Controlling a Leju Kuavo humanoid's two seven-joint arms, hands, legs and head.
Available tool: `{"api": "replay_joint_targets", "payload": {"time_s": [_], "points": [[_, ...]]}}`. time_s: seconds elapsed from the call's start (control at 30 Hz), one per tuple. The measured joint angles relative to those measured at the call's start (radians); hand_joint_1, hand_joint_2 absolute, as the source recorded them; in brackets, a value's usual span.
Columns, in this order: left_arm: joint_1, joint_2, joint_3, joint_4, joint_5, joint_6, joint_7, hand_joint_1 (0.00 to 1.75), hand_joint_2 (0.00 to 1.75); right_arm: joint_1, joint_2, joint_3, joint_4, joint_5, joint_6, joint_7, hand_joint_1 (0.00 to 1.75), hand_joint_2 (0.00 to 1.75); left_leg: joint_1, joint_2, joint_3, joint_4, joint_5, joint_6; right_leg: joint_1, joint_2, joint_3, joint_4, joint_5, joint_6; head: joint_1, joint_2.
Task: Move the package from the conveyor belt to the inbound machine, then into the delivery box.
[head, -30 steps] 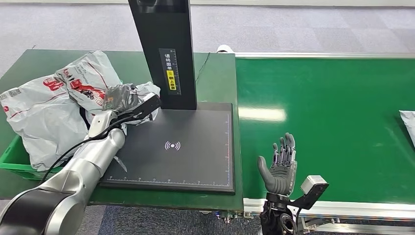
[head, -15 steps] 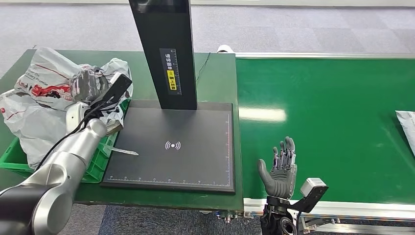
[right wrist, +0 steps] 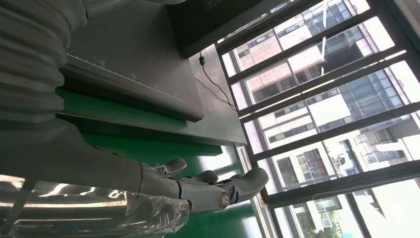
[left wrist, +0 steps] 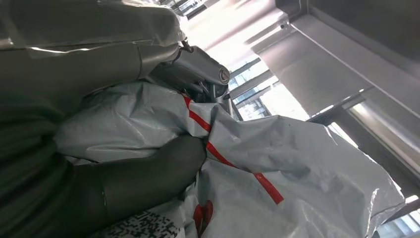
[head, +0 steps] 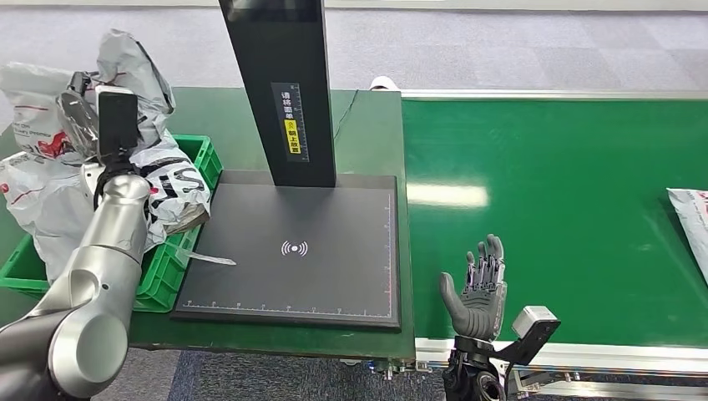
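My left hand [head: 79, 109] grips a crumpled white package with red print [head: 125, 58] and holds it up over the far left of the green delivery box [head: 199, 163]. In the left wrist view my thumb [left wrist: 148, 178] presses into the same package [left wrist: 297, 168]. The inbound machine's black scan plate [head: 317, 251] lies bare under its black column [head: 280, 83]. My right hand [head: 477, 288] stands upright at the near edge of the green conveyor belt [head: 568, 209], fingers apart and holding nothing; its fingers [right wrist: 208, 188] also show in the right wrist view.
More white packages [head: 42, 200] are heaped in and over the green box. Another white package [head: 691, 221] lies on the belt at the far right edge. A green table [head: 367, 142] carries the machine and box.
My left arm has swung left and upward, carrying the package from beside the scan plate to above the green box. The belt's package has crept in from the right. My right hand stayed put.
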Motion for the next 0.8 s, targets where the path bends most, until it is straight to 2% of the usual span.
{"api": "replay_joint_targets", "payload": {"time_s": [0.1, 0.3, 0.5, 0.67, 0.8], "points": [[-0.021, 0.005, -0.003, 0.002, -0.048, 0.011, 0.065, 1.75, 1.75, 0.007, 0.0, 0.0, 0.0, -0.001, 0.001, -0.001, 0.0, 1.75, 0.0, 0.0, 0.0, 0.0, 0.0, 0.0, 0.0, 0.0, 0.0, 0.0, 0.0, 0.0, 0.0, 0.0], [-0.056, 0.052, -0.043, 0.071, -0.235, 0.019, 0.292, 1.75, 1.75, 0.028, 0.0, -0.004, -0.005, -0.002, 0.012, -0.002, 0.0, 1.75, 0.0, 0.0, 0.0, 0.0, 0.0, 0.0, 0.0, 0.0, 0.0, 0.0, 0.0, 0.0, 0.0, 0.0], [-0.054, 0.091, -0.116, 0.15, -0.417, -0.14, 0.518, 1.75, 1.75, 0.038, 0.0, -0.011, -0.02, 0.0, 0.029, 0.0, 0.0, 1.75, 0.0, 0.0, 0.0, 0.0, 0.0, 0.0, 0.0, 0.0, 0.0, 0.0, 0.0, 0.0, 0.0, 0.0], [-0.052, 0.097, -0.141, 0.167, -0.458, -0.182, 0.558, 1.75, 1.75, 0.038, 0.0, -0.013, -0.023, 0.003, 0.035, 0.002, 0.0, 1.75, 0.0, 0.0, 0.0, 0.0, 0.0, 0.0, 0.0, 0.0, 0.0, 0.0, 0.0, 0.0, 0.0, 0.0], [-0.047, 0.103, -0.194, 0.199, -0.509, -0.232, 0.614, 1.75, 1.75, 0.038, 0.001, -0.016, -0.027, 0.009, 0.036, 0.012, 0.0, 1.75, 0.0, -0.001, -0.001, 0.0, 0.0, 0.0, 0.0, 0.0, 0.0, 0.0, 0.0, 0.0, 0.0, 0.0]]}}
